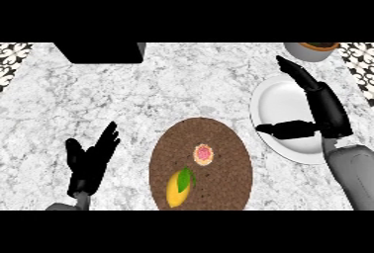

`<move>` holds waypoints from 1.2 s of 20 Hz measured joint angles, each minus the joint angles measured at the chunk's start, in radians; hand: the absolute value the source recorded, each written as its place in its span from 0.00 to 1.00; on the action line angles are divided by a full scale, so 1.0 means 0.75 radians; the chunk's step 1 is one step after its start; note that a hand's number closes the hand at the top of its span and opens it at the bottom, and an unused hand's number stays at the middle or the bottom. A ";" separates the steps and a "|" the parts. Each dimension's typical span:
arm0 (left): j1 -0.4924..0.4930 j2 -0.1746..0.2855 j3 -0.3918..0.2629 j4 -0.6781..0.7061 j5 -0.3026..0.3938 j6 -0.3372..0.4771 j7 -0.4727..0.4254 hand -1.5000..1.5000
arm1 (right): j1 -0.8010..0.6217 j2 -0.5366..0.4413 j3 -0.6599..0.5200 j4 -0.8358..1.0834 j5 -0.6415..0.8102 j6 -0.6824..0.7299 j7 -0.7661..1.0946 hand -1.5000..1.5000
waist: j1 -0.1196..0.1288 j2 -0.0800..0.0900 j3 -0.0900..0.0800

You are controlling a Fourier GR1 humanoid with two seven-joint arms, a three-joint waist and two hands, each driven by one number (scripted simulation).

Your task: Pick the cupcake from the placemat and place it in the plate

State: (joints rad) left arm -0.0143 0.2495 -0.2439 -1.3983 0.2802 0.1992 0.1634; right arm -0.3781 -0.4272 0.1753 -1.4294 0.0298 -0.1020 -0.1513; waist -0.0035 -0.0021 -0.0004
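Pink-frosted cupcake [203, 154], mid-frame, is ungrasped; nearby yellow fruit [177, 189] could be bumped by the released right hand [326, 107].

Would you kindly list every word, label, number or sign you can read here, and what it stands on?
None: no word, number, label or sign can be read in the head view.
The cupcake, brown placemat, white plate, yellow fruit, black box and grey pot are all unmarked.
The black-and-white tiles at the corners show an ornamental pattern only, not letters.
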 measured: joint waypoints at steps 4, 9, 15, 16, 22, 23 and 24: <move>0.025 -0.002 -0.002 -0.017 -0.003 -0.005 -0.008 0.50 | -0.016 -0.110 0.125 -0.090 0.089 0.144 0.195 0.00 | 0.001 -0.004 -0.002; 0.016 -0.007 0.014 -0.001 -0.004 -0.021 -0.014 0.50 | -0.083 -0.139 0.246 -0.237 0.177 0.268 0.487 0.00 | 0.003 -0.004 -0.001; 0.035 -0.010 0.036 -0.021 -0.010 -0.046 0.000 0.50 | -0.085 -0.035 0.368 -0.315 0.333 0.321 0.723 0.00 | 0.008 -0.001 0.001; 0.036 -0.010 0.043 -0.014 -0.010 -0.059 -0.006 0.50 | -0.088 -0.005 0.386 -0.313 0.369 0.321 0.748 0.00 | 0.008 -0.001 0.001; 0.029 -0.016 0.079 -0.012 -0.029 -0.093 0.010 0.50 | -0.071 0.132 0.448 -0.306 0.545 0.360 0.883 0.00 | 0.008 0.001 0.001; 0.032 -0.018 0.086 -0.019 -0.029 -0.097 0.018 0.50 | -0.067 0.151 0.445 -0.313 0.554 0.384 0.905 0.00 | 0.008 0.001 0.001; 0.028 -0.025 0.087 -0.018 -0.038 -0.096 0.018 0.50 | -0.067 0.179 0.452 -0.293 0.569 0.395 0.914 0.00 | 0.009 0.001 0.001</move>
State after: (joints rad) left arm 0.0069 0.2309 -0.1784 -1.4115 0.2514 0.1272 0.1769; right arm -0.4287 -0.2932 0.5144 -1.6495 0.4569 0.1941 0.5345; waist 0.0029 -0.0012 0.0001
